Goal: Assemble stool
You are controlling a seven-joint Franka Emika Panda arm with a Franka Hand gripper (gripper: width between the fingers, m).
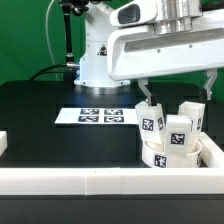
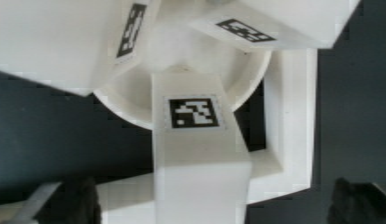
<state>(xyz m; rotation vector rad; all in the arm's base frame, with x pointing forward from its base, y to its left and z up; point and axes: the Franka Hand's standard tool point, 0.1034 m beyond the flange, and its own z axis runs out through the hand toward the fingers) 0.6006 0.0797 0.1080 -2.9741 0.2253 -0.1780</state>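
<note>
The white round seat disc point(image 1: 165, 157) lies in the corner of the border rail at the exterior view's right. Three blocky tagged legs stand on it: one point(image 1: 152, 118), one point(image 1: 180, 135) and one point(image 1: 191, 112). My gripper point(image 1: 175, 90) hovers just above them, open, with a finger on each side of the middle leg. In the wrist view a tagged leg point(image 2: 190, 140) runs up the middle over the seat's rim point(image 2: 119, 100). My gripper point(image 2: 211, 205) straddles it, and the dark fingertips point(image 2: 65, 203) stay clear of the leg on both sides.
The marker board point(image 1: 98, 115) lies flat on the black table at the middle. A long white border rail point(image 1: 90, 181) runs along the front and turns up the right side point(image 1: 214, 155). A small white piece point(image 1: 3, 145) sits at the left edge.
</note>
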